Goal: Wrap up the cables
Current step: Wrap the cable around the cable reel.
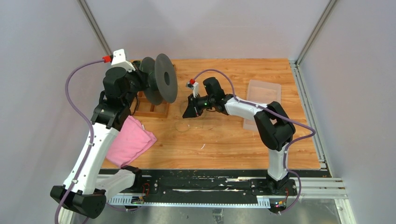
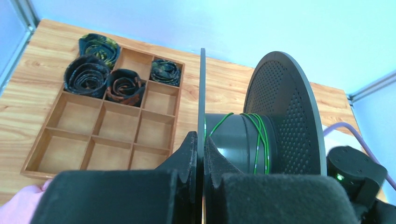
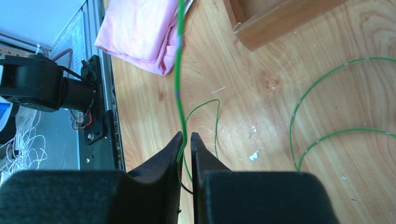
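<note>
- Blocked at 10 o'clock from table centre: black spool (image 1: pixel 159 78) above wooden divider tray (image 1: pixel 152 108).
- Pink cloth (image 1: pixel 130 140) at 8 o'clock, clear plastic tray (image 1: pixel 261 100) at 3 o'clock.
- Loose green wire (image 3: pixel 322 93) looped across centre.
- Bare tabletop (image 1: pixel 224 144) from 4 to 6 o'clock.

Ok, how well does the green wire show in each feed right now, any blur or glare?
Right wrist: the green wire is blurred where it rises from the right hand, crisp in its loops on the table. Left wrist: its turns on the spool are sharp; the left hand is dark and soft. Top external: evenly lit, no glare, but the wire is barely a faint loop.
</note>
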`<control>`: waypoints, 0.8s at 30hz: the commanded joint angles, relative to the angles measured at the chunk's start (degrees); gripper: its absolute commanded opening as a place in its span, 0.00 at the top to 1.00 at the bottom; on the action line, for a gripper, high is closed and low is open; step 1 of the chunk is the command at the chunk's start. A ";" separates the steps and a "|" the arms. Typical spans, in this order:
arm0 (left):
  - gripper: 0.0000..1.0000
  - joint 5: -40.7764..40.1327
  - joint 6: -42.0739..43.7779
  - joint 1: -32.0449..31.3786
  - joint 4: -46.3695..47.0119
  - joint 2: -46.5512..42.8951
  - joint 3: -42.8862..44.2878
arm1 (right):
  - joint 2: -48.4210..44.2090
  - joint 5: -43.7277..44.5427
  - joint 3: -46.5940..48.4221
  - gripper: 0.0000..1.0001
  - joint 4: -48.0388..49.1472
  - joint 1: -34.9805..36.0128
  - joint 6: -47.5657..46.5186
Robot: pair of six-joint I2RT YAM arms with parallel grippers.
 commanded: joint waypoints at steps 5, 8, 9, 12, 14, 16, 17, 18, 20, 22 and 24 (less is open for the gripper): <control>1.00 -4.65 -4.27 2.68 2.74 0.55 3.04 | -3.99 -1.83 -1.71 0.89 0.89 1.34 -1.34; 1.00 -5.34 -5.04 3.17 2.91 1.07 2.85 | -4.46 -2.21 -1.82 0.91 0.10 1.58 -2.25; 1.00 -5.62 -5.19 3.31 3.09 1.31 2.90 | -4.57 -2.30 -1.84 0.91 -0.15 1.75 -2.74; 1.00 -6.59 -6.26 4.06 3.46 2.34 3.17 | -4.62 -2.79 -1.88 0.94 -1.04 2.47 -3.66; 1.00 -7.56 -6.98 4.43 3.81 3.07 3.32 | -4.61 -2.84 -1.75 0.95 -1.86 3.25 -4.22; 1.00 -7.99 -8.15 4.86 3.75 3.59 3.55 | -4.53 -2.32 -1.69 0.96 -2.77 4.11 -4.80; 1.00 -8.07 -8.76 4.99 3.57 3.74 3.58 | -4.45 -2.09 -1.69 0.97 -3.06 4.51 -4.92; 1.00 -8.09 -9.11 5.02 3.65 3.86 3.60 | -4.35 -2.05 -1.74 0.97 -3.30 4.84 -4.89; 1.00 -8.71 -9.28 5.03 3.90 3.96 3.12 | -4.26 -1.89 -1.45 0.98 -3.94 5.74 -4.77; 1.00 -9.76 -8.75 5.03 4.74 3.81 2.48 | -4.34 -2.02 -0.77 0.98 -4.98 6.68 -4.68; 1.00 -10.69 -8.00 5.03 5.69 3.81 1.70 | -4.49 -2.49 0.39 0.99 -6.73 8.03 -4.75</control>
